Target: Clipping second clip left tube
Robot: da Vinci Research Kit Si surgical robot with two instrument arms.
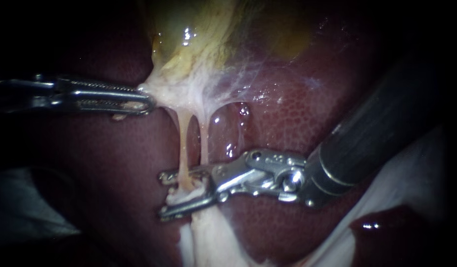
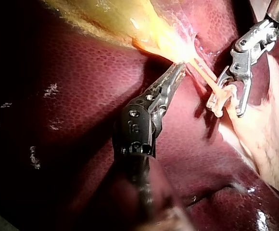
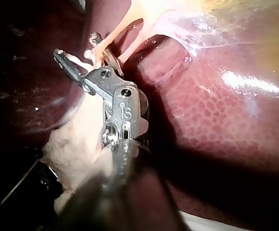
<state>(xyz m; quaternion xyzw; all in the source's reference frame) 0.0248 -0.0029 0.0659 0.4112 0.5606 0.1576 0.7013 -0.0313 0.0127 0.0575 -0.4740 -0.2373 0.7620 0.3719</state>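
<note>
So the right instrument [image 1: 164, 195] has its hand open, straddling the left tube [image 1: 183, 148] near its bottom end, crosswise to its length. Up at the tube's top, the left instrument [image 1: 148, 103] has its hand clamped on tissue [image 1: 189, 94]. Right one's way nearer.

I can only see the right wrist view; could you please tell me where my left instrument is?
Observer: In the endoscope view the left instrument comes in from the left. Its jaws are shut on the pale tissue at the lower end of the gallbladder.
Operator: Thank you. Do my open jaws reach fully across the left tube?
Observer: It looks so. In the endoscope view both jaw tips of the right instrument lie past the left tube, on the side away from the shaft.
</note>
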